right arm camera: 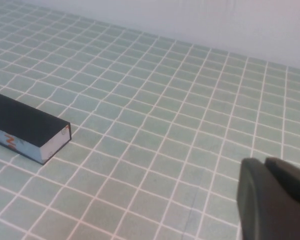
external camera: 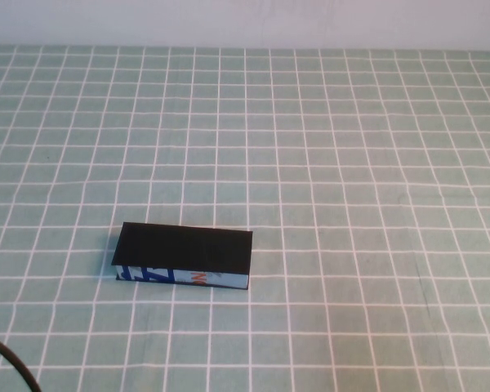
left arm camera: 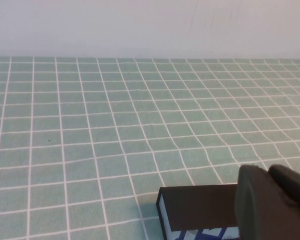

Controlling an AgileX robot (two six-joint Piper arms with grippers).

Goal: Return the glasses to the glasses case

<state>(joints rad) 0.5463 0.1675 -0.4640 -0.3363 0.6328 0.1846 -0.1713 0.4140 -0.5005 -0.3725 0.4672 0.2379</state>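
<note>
A pale wall backs a table covered in a green cloth with a white grid point(external camera: 351, 163), and on it, left of centre and toward the near edge, lies the glasses case point(external camera: 184, 256), a rectangular black box with a hinged black lid and a light front side printed in blue and orange. Its lid is down flat and the printed side faces the near edge. The black thick plastic-framed glasses are not visible in any view; whether they are already inside the closed case cannot be told. The left gripper point(left arm camera: 270, 200) appears only in its own wrist view, a dark finger hanging just beside and above the near left end of the case; its jaws are together. The right gripper point(right arm camera: 275, 197) likewise shows only in its wrist view, over bare cloth well to the right of the case, jaws also together. The case looks light, stiff and smooth-sided, so it would likely slide on the cloth if pushed; the lid's front lip is probably the place to lift, with the other gripper steadying an end
</note>
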